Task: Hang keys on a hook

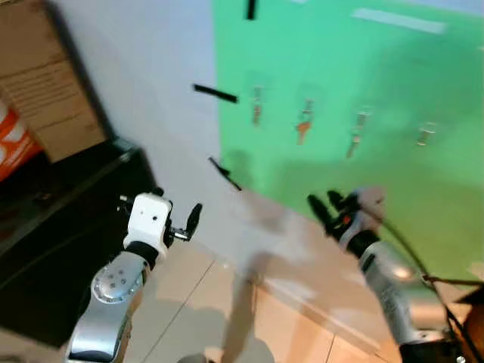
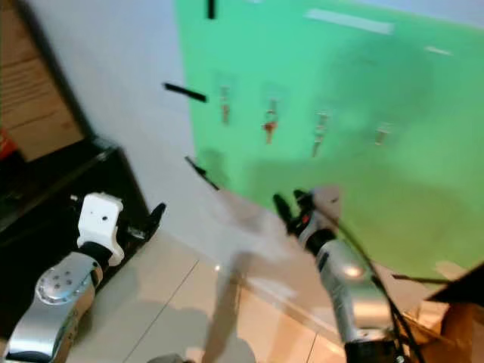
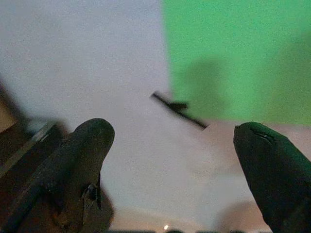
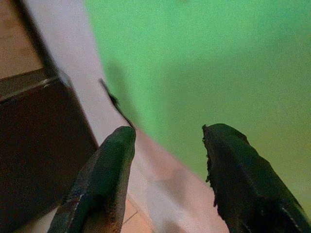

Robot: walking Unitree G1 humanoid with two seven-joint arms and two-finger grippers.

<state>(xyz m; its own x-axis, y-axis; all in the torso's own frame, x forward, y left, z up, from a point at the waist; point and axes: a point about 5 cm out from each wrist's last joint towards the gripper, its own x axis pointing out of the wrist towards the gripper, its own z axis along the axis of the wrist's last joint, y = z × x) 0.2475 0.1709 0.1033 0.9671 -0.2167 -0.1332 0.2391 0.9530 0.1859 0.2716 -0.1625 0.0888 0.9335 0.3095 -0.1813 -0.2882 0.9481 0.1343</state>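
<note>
A green panel on the white wall carries a row of several small hooks. Something hangs from each but the rightmost; they are too blurred to name for sure. One hanging piece is orange, another beside it is silvery, and one more hangs to the left. My right gripper is raised below the hooks, near the panel's lower edge, open with nothing between its fingers. My left gripper is lower and to the left, in front of the white wall, also open and empty.
A black cabinet stands at the left with a cardboard box above it. Short black strips are stuck on the wall. Beige floor tiles lie below. A brown object sits at the lower right.
</note>
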